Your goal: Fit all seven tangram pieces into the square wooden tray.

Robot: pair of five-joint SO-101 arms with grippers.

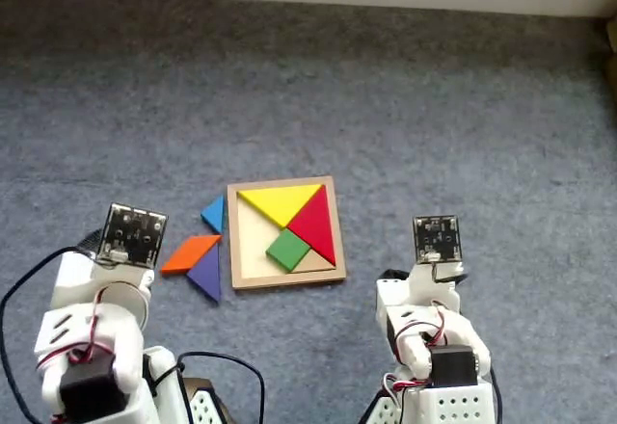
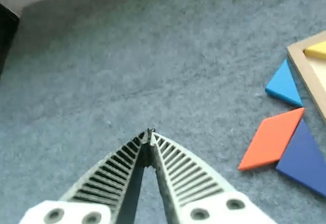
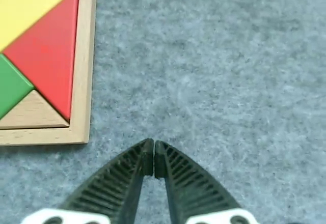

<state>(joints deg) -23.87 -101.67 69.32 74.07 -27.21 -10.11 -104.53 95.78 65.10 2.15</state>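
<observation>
Left gripper [image 2: 149,135]: jaws shut tip to tip, holding nothing, above bare carpet [image 2: 153,56]. Right gripper [image 3: 154,145]: jaws also closed and empty, just beside the tray's [image 1: 284,182] near right corner. Three pieces lie loose on the carpet by the tray's left rim: a blue triangle [image 2: 282,85], an orange parallelogram [image 2: 272,138], and a navy triangle [image 2: 305,158] touching the orange one. Inside the tray sit a yellow triangle [image 1: 278,202], a red triangle [image 1: 316,224], a green square [image 1: 288,249] and a tan triangle [image 1: 316,261]; its left part is bare. The left arm seems best placed for the next pick. It should open wide, descend straight and pinch opposite edges. Blue, meeting orange just at a corner, looks easiest; lifting orange may drag navy.
</observation>
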